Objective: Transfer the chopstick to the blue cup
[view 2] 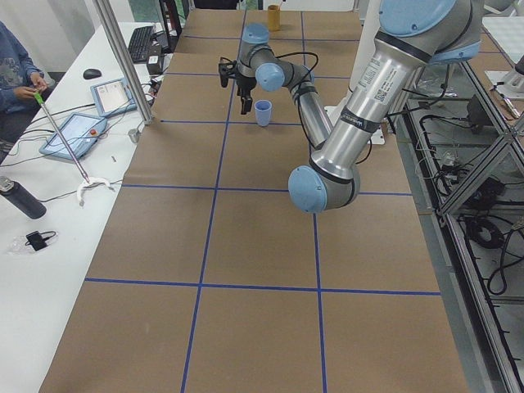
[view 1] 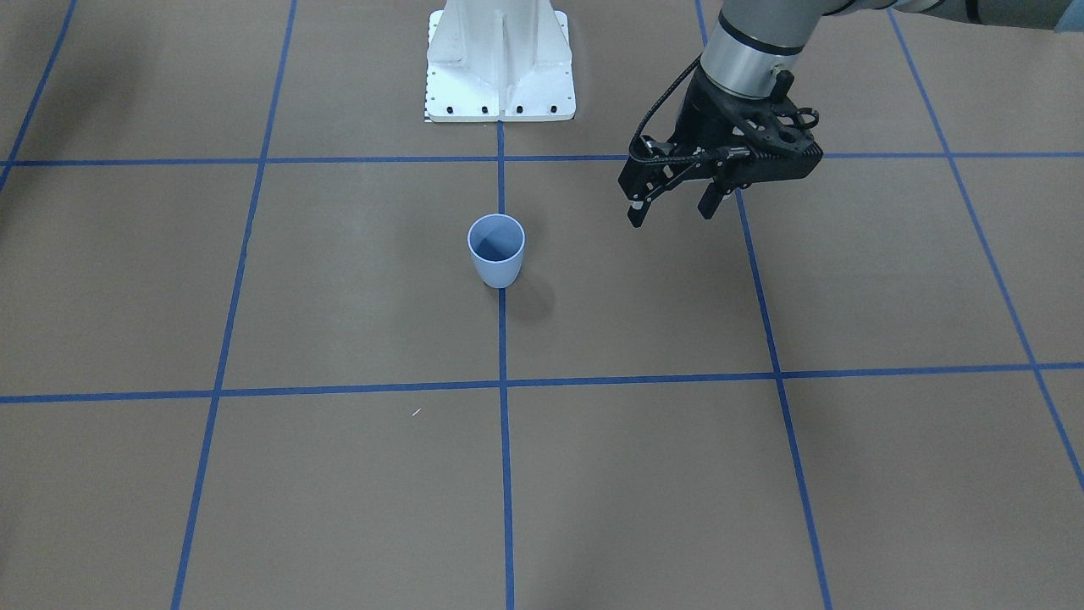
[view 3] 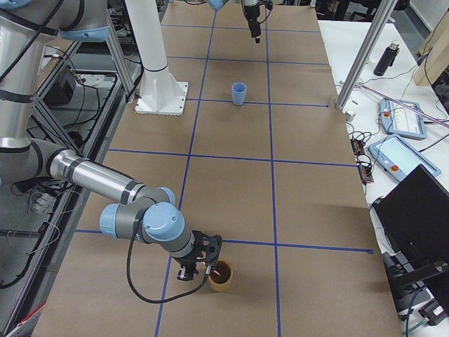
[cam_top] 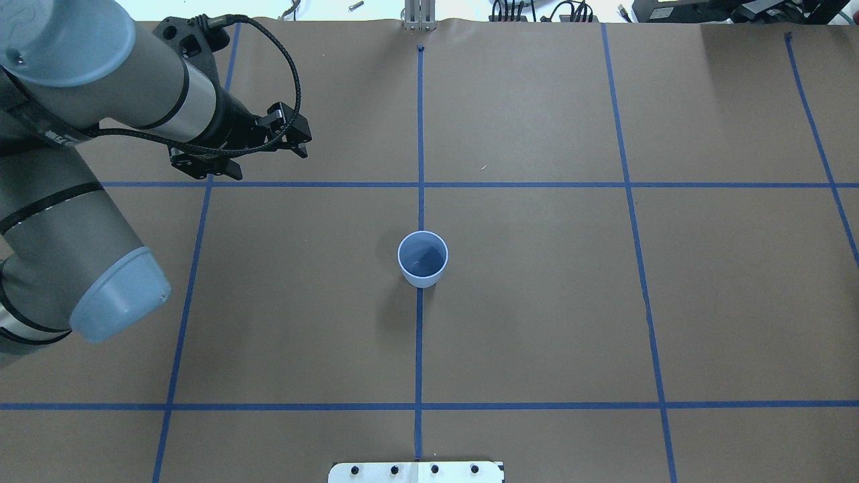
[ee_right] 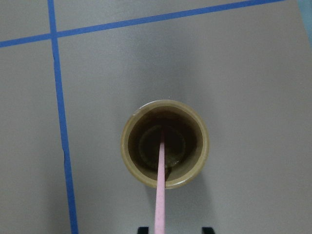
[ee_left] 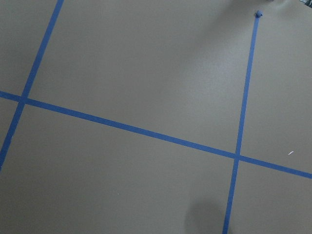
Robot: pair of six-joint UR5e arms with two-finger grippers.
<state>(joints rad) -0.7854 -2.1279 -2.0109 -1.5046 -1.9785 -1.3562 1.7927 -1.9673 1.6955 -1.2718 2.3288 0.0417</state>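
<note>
— Where is the chopstick point(ee_right: 160, 195) to be found?
— Well apart from the blue cup point(view 1: 496, 269), far off to the robot's right of it. It is leaned inside a brown cup point(ee_right: 129, 146). Its upper end is flanked by the fingers of the right gripper point(ee_right: 174, 229), which are about half open and not pressed against it.
— And the left gripper point(view 1: 671, 213)?
— It is held above the table point(view 1: 889, 280), on the other side of the blue cup, with jaws parted. The blue cup is stood upright.
</note>
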